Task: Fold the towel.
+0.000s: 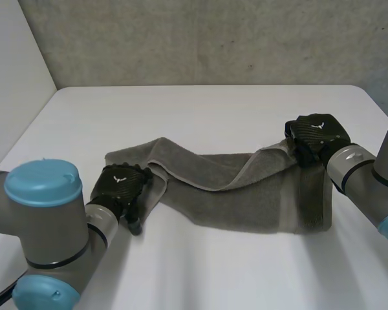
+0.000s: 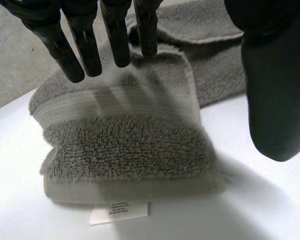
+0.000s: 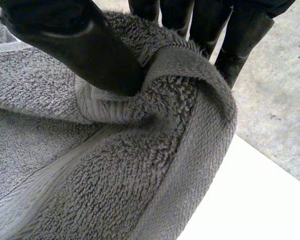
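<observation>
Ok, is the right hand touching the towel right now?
Touching. In the right wrist view the right hand pinches a bunched fold of the towel between thumb and fingers.

Plain grey towel (image 1: 246, 194), white label (image 2: 119, 212), white table (image 1: 213, 271).

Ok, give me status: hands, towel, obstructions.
Left hand open over folded end of grey terry towel. Right hand pinching a corner at the other end. Towel bunched lengthwise on white table, nothing obstructing.
</observation>
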